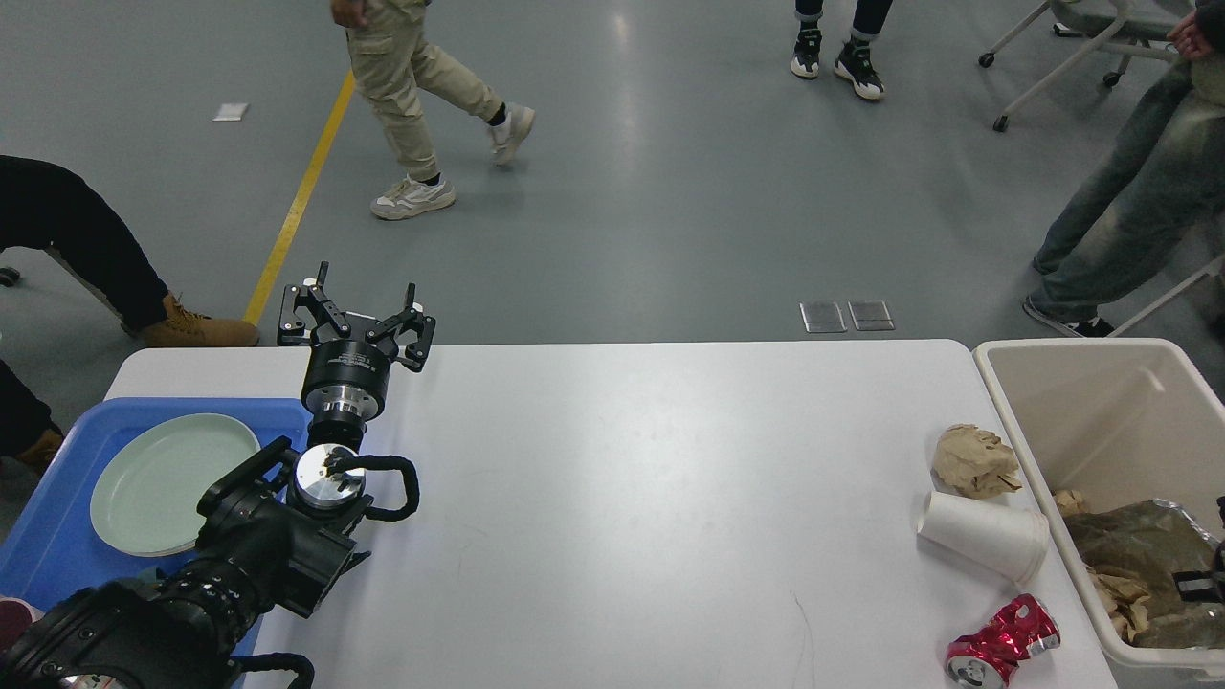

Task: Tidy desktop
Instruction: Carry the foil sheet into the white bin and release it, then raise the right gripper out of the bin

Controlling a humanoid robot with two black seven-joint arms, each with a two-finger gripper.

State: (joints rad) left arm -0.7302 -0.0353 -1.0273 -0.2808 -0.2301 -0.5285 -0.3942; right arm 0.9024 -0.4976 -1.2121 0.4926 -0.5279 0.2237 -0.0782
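The white desktop [651,478] fills the lower view. Near its right edge lie a crumpled brown paper ball [976,461], a white paper cup [986,547] on its side and a crushed red can [1003,643]. My left gripper [364,287] is open and empty above the desktop's far left edge, beside the blue tray [48,545]. A small black part [1208,580] at the right edge, inside the beige bin [1072,383], looks like my right gripper; its fingers cannot be told apart.
A pale green plate [172,483] lies in the blue tray. The bin holds crumpled foil and brown paper [1139,565]. People stand and walk on the grey floor beyond the desktop.
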